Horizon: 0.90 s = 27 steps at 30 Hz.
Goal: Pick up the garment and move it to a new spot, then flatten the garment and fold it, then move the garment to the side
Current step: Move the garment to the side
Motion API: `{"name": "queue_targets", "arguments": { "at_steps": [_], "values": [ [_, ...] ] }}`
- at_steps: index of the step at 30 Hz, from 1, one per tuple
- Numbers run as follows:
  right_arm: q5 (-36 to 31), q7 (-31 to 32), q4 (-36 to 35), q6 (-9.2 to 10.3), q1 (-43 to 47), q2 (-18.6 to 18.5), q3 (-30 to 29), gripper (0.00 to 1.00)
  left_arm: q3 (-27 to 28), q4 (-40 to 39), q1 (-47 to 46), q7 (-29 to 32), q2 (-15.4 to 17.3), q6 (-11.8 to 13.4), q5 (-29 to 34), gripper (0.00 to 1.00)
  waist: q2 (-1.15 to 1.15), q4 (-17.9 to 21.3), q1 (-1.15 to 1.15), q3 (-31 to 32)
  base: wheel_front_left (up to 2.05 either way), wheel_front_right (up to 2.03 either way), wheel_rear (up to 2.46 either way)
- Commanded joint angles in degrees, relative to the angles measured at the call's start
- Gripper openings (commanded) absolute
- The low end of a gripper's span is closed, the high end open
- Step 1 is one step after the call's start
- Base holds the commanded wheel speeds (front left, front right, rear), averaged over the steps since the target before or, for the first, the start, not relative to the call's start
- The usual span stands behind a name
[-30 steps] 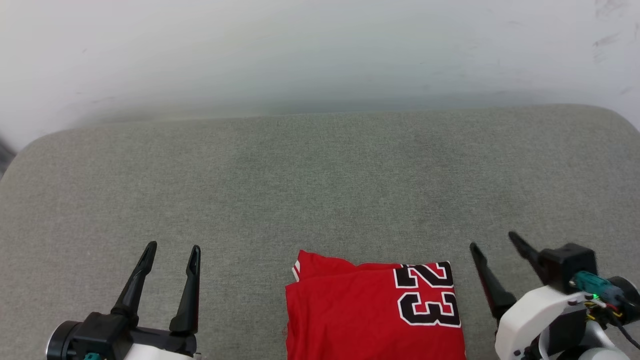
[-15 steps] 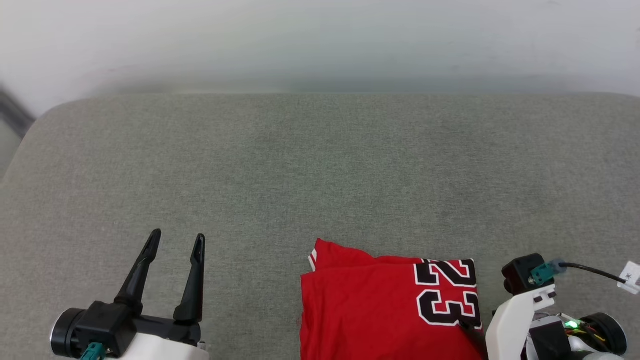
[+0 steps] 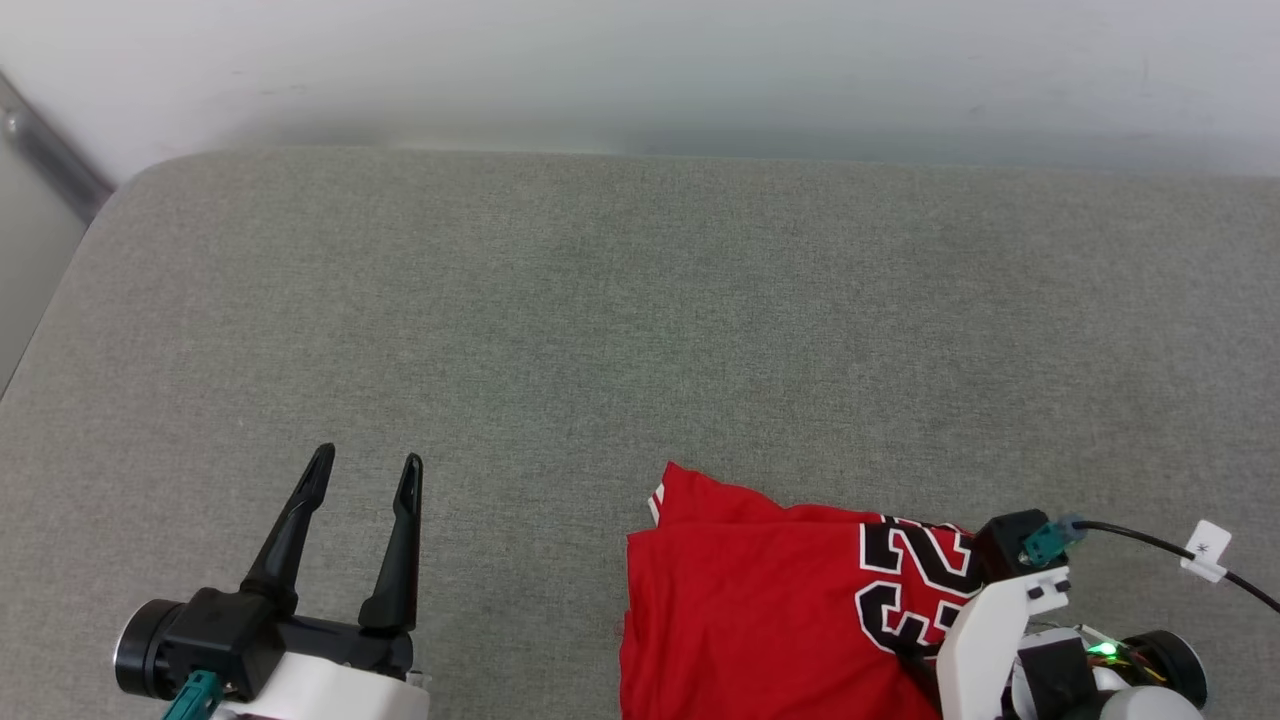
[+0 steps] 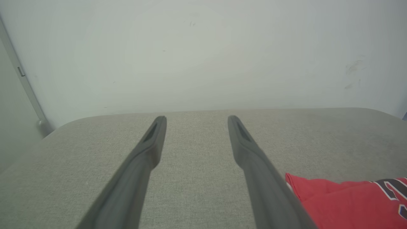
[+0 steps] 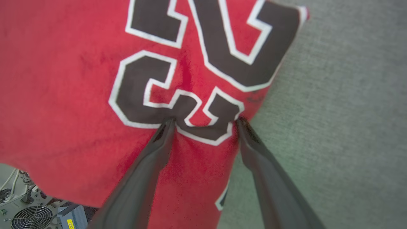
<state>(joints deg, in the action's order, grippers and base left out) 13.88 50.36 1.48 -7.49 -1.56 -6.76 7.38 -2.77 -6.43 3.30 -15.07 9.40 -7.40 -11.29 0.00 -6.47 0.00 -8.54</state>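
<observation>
The garment (image 3: 760, 600), a red shirt with a black "23" outlined in white, lies folded at the near edge of the grey cushion (image 3: 600, 320). My right arm's white wrist (image 3: 990, 630) hangs over the garment's right side and points down. In the right wrist view my right gripper (image 5: 206, 121) is open, both tips down on the garment (image 5: 63, 79) at the lower digit, close to its right edge. My left gripper (image 3: 367, 460) stands open and empty over bare cushion, well left of the garment. The left wrist view shows my left gripper (image 4: 197, 119) with the garment (image 4: 343, 200) at lower right.
A white wall (image 3: 640, 70) runs behind the cushion. The cushion's rounded left corner meets a metal strip (image 3: 50, 150). A black cable with a white tag (image 3: 1205, 545) trails from the right wrist. Below the cushion's near edge are a fan grille (image 5: 31, 218) and wires.
The head camera has turned, shifting the whole picture rightward. My right gripper has swung from beside the garment, fingers pointing up the view, to pointing down onto its right side. The left gripper keeps its pose.
</observation>
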Motion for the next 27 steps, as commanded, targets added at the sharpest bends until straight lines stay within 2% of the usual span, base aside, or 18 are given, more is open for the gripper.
{"name": "queue_targets", "arguments": {
  "at_steps": [1,4,5,6,7,10,17,22,27],
  "values": [
    [-0.66,-0.42,1.96,-0.01,-0.12,0.78,1.60,1.00,-0.02,0.07,-0.60,-0.12,-0.10,-0.04,-0.06,1.00,0.00,-0.20,0.00,-0.14,0.00,0.00,0.00],
    [-0.72,-1.80,4.83,-0.07,-0.14,0.46,3.85,1.00,-0.22,0.28,-0.68,-0.12,-0.37,-0.04,0.05,1.00,0.00,-0.27,0.00,-0.23,0.00,0.00,0.00],
    [-1.14,-2.96,6.21,-0.08,-0.86,-0.25,5.02,0.40,-0.40,0.40,-0.74,-0.12,-0.46,-0.04,0.13,1.00,0.00,-0.08,0.00,-0.20,0.00,0.00,0.00],
    [-1.65,-3.61,6.68,-0.07,-1.33,-0.86,5.41,0.12,-0.36,0.44,-0.73,-0.12,-0.51,-0.04,0.16,1.00,0.00,0.14,0.00,-0.13,0.00,0.00,0.00],
    [-1.84,-4.16,7.02,-0.07,-1.94,-1.33,5.78,0.00,-0.27,0.50,-0.65,-0.12,-0.55,-0.04,0.23,1.00,0.00,0.41,0.00,-0.02,0.00,0.00,0.00],
    [-2.22,-6.68,6.78,0.02,-3.83,-2.54,6.50,0.00,-0.21,0.56,-0.48,-0.12,-0.53,-0.04,0.35,1.00,0.00,1.42,0.00,0.20,0.00,0.00,0.00],
    [-7.83,-11.15,3.54,0.04,-9.79,-9.79,12.40,0.00,-0.74,0.26,-0.40,-0.12,-0.35,-0.04,0.28,1.00,0.00,5.84,0.00,0.04,0.00,0.00,0.00],
    [-11.16,-11.82,0.74,0.03,-14.76,-16.97,17.25,0.00,-2.01,-0.30,-1.48,-0.12,0.07,-0.04,0.58,1.00,0.00,10.13,0.00,-1.90,0.00,0.00,0.00],
    [-12.85,-11.37,-1.39,0.03,-20.49,-25.71,21.85,0.00,-4.66,-0.72,-3.38,-0.12,1.01,-0.04,1.34,1.00,0.00,14.52,0.00,-5.27,0.00,0.00,0.00]
  ]
}}
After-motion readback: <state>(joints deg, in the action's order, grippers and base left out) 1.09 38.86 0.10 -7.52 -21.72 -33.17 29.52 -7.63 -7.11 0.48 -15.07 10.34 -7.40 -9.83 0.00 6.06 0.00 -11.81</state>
